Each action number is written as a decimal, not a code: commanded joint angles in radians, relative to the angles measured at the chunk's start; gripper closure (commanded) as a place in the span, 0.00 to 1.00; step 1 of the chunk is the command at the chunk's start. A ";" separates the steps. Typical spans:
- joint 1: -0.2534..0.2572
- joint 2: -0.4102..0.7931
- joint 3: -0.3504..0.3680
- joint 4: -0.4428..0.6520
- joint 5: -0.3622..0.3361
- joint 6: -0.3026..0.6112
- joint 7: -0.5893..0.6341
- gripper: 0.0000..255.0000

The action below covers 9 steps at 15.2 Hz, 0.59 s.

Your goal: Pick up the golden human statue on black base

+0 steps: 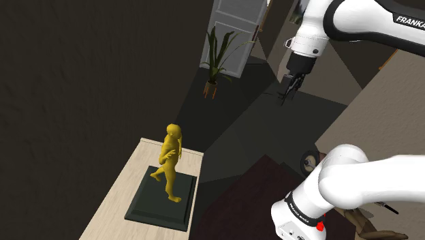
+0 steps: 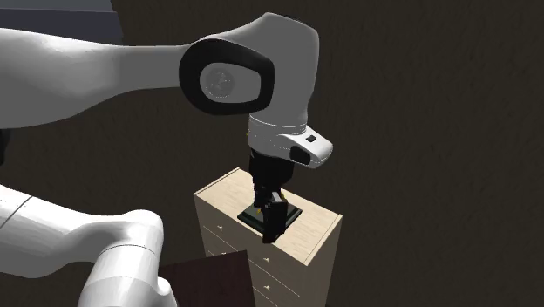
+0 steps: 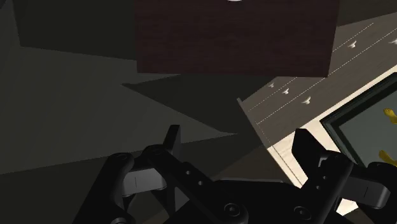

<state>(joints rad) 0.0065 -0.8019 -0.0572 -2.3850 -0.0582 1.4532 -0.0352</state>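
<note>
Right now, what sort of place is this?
Probably a dim room in a house: a pale chest of drawers bearing a golden statue, a potted plant and a white panelled door.

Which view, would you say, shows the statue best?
The shoulder view: the whole statue stands in the open on its base. In the second exterior view the gripper hides it, leaving base corners. The wrist view catches gold slivers past the gripper.

The statue looks smooth and matt golden, its base matt black, the dresser top pale wood.
</note>
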 commanded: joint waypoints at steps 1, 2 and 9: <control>0.000 0.000 0.000 0.000 0.000 0.000 0.000 0.00; 0.008 0.006 0.022 0.001 0.019 0.007 0.024 0.00; 0.063 0.085 0.170 0.039 0.140 0.067 0.191 0.00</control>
<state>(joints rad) 0.0630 -0.7394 0.0918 -2.3579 0.0656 1.5063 0.1319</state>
